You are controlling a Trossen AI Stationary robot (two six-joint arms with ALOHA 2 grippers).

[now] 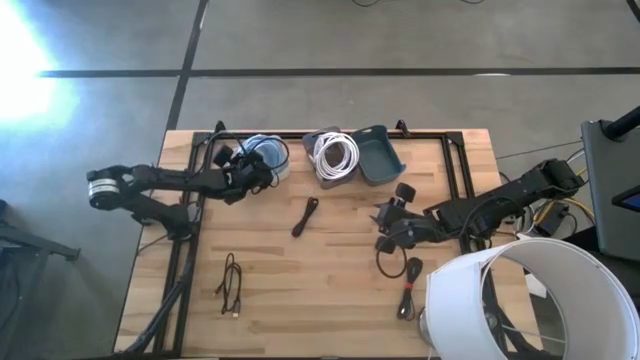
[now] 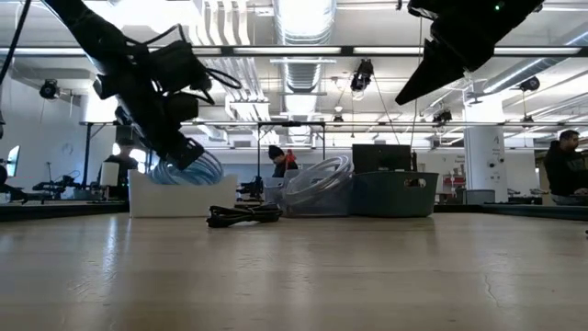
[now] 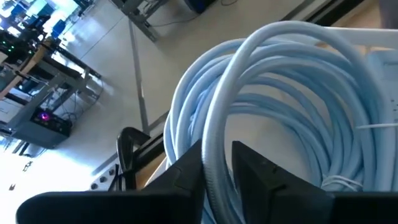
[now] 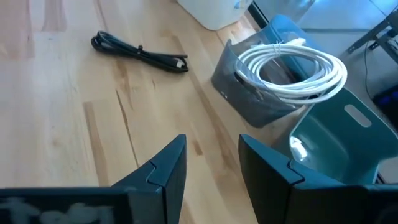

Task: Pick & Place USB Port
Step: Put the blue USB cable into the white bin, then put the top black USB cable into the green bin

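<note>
Left tool (image 3: 216, 165) | pinching glossy pale-blue coiled cable (image 3: 280, 106) | white bin (image 1: 272, 165)

1. A wooden table (image 1: 320, 290) stands on a grey concrete floor (image 1: 400, 100).
2. A large white lampshade (image 1: 530, 300) overlaps the table's near right corner.
3. In the low view, a person (image 2: 562, 165) sits at far right in the room behind.

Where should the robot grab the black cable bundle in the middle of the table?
Grab the black cable bundle across its narrow middle, coming straight down from above. It lies flat, long and thin, with bare wood on both sides for the fingers. The right gripper is open.
</note>
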